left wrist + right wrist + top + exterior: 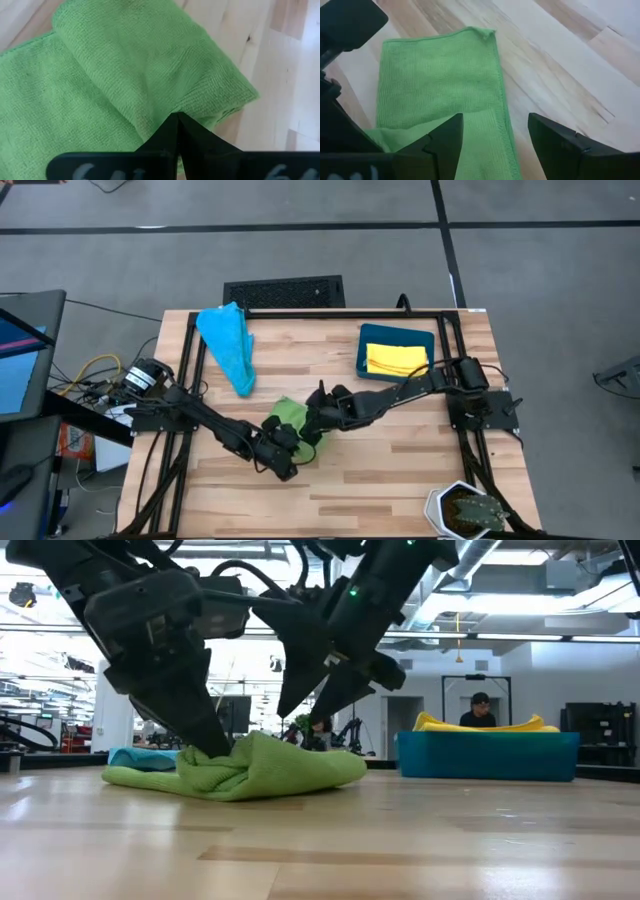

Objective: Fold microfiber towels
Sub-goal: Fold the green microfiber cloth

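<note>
soft green microfiber towel (289,418) lies rumpled mid-table | left gripper (212,747) pinched tight on its folded edge; right gripper (305,700) spread wide just above it, holding nothing | risk: pulling one-handed may drag the fold askew; layers could slip loose

A dark teal bin (396,340) is sitting near the far right corner of the wooden surface (400,470). A potted plant (470,511) is standing at its near right edge. A black floor vent (284,291) is lying beyond the far edge.
</note>
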Robot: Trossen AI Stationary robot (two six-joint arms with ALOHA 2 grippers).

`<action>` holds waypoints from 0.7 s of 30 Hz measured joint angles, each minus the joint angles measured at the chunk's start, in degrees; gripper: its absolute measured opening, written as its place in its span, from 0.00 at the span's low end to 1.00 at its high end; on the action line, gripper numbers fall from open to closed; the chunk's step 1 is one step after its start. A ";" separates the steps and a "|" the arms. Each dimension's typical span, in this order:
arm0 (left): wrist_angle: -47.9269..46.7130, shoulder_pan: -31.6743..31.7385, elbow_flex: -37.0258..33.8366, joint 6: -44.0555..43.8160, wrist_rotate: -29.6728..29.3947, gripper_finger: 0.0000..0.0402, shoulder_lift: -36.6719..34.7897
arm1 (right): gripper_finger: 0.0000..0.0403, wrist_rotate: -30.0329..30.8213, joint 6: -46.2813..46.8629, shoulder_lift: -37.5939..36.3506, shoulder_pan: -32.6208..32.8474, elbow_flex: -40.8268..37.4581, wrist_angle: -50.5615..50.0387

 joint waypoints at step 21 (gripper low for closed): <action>-4.34 -1.03 0.01 4.57 1.06 0.00 -0.02 | 0.62 -2.35 1.72 7.50 -1.22 0.06 0.69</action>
